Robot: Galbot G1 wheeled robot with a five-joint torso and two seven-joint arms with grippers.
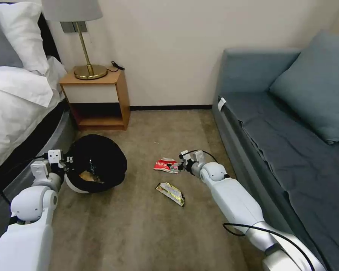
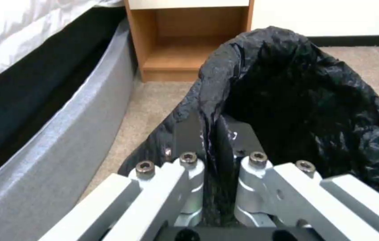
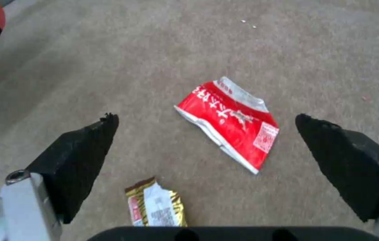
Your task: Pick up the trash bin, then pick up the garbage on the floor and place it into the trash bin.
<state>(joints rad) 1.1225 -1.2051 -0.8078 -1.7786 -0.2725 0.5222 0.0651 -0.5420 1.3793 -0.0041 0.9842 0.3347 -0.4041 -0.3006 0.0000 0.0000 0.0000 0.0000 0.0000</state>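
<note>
Trash bin (image 1: 76,185) white smooth plastic, liner bag (image 2: 305,100) black crinkled glossy film. Red snack packet (image 3: 231,122) and yellow wrapper (image 3: 156,207) shiny foil. Carpet (image 1: 139,226) matt, rough. Nightstand (image 1: 120,94) wood. Lamp base (image 1: 90,71) polished brass.

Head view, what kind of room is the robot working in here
Most likely a bedroom or hotel room. A bed with white bedding stands on the left, a wooden nightstand with a brass lamp beside it, and a blue-grey sofa along the right, all on beige carpet.
</note>
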